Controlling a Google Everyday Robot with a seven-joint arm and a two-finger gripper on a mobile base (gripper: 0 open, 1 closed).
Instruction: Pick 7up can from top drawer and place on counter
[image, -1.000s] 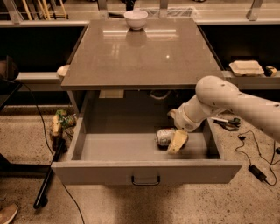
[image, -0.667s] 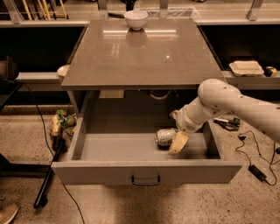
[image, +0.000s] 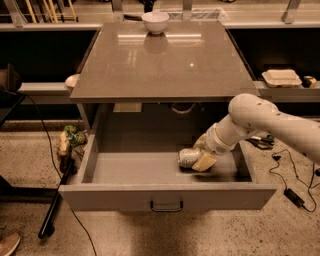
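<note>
Top drawer (image: 115, 197) | 7up can (image: 187, 157) lying, axis left-right | pincer (image: 199, 154) at can, grip unclear

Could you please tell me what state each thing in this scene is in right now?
drawer: pulled wide open below the counter.
can: resting on the drawer floor, right of centre.
gripper: down inside the drawer, right against the can.
bowl: upright at the counter's far edge.
counter: carries the bowl; the can is not on it yet.

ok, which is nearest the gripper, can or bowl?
The 7up can, in the top drawer at the gripper; the white bowl sits far off on the counter.
</note>
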